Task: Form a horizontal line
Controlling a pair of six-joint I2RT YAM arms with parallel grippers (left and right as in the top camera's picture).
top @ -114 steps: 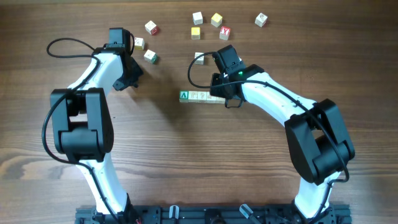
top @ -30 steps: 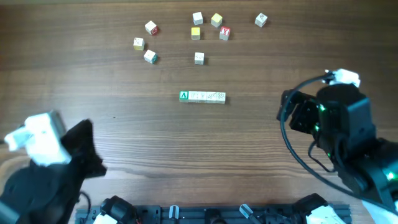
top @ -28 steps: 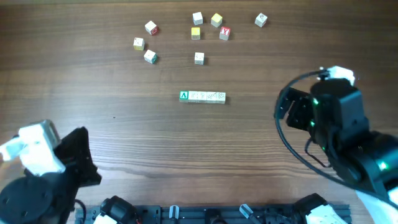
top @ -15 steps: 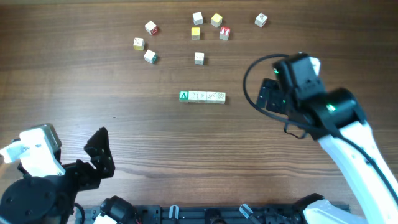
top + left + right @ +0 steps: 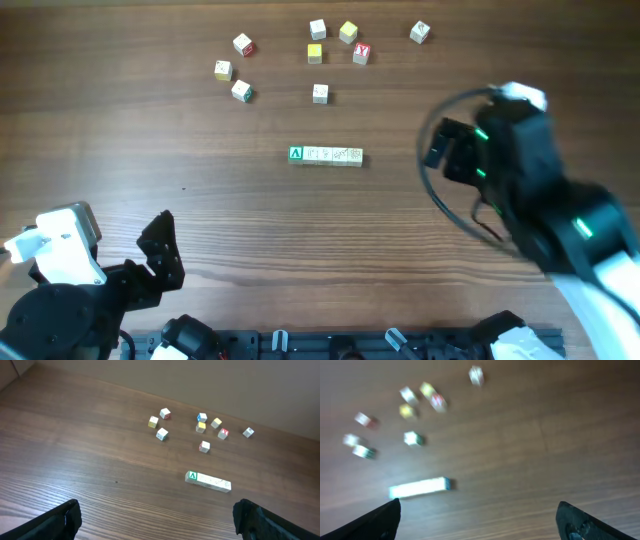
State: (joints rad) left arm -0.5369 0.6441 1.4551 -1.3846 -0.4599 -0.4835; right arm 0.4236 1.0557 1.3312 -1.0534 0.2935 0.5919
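Horizontal line [image 5: 326, 155] untouched; left hand [image 5: 157, 510] and right hand [image 5: 479, 507] wide open.

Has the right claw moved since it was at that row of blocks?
Yes. The right gripper has pulled back rightward, off the right end of the horizontal line.

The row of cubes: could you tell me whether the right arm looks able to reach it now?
Probably yes: the right arm hovers off one end of the row, jaws open, with only table between them.
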